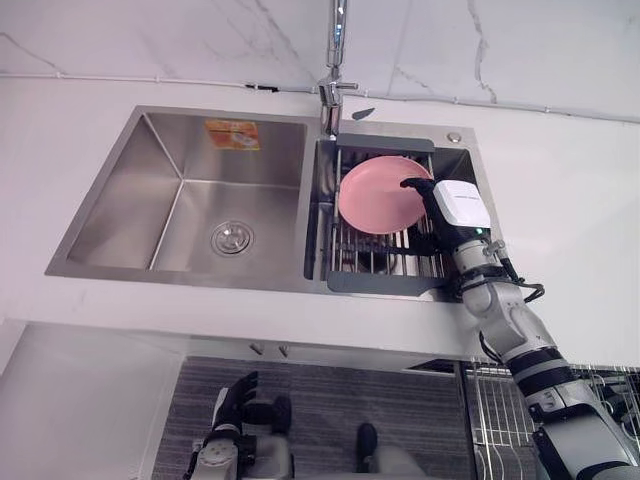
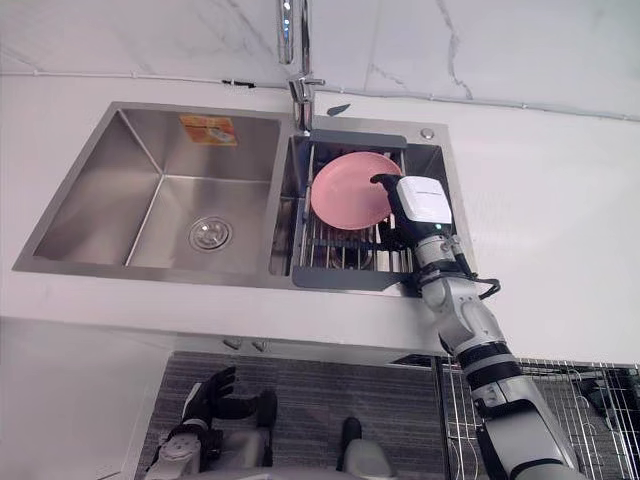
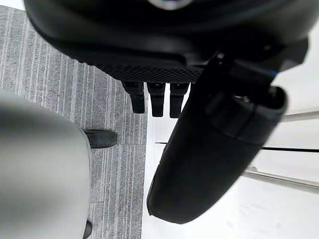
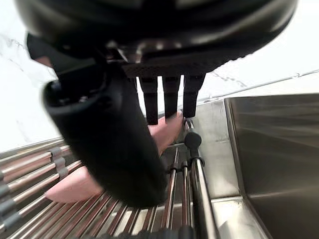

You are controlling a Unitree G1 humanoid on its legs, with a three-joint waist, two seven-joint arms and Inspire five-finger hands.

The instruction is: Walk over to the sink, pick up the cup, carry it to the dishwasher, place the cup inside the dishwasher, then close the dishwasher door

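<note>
A pink round dish (image 1: 375, 195), more like a bowl or plate than a cup, lies on a wire rack (image 1: 380, 258) in the sink's right basin. My right hand (image 1: 432, 200) reaches over the dish's right rim from the counter's front. In the right wrist view its fingers (image 4: 171, 97) point straight at the pink dish (image 4: 167, 130) and the thumb (image 4: 112, 144) stands out beside it, open, not closed round it. My left hand (image 1: 236, 398) hangs low below the counter edge with relaxed, open fingers (image 3: 156, 102).
The steel left basin (image 1: 190, 205) has a drain (image 1: 231, 238) and a sticker on its back wall. A faucet (image 1: 335, 88) rises between the basins. White counter (image 1: 560, 200) surrounds the sink. A wire basket (image 1: 495, 405) shows at the lower right below the counter.
</note>
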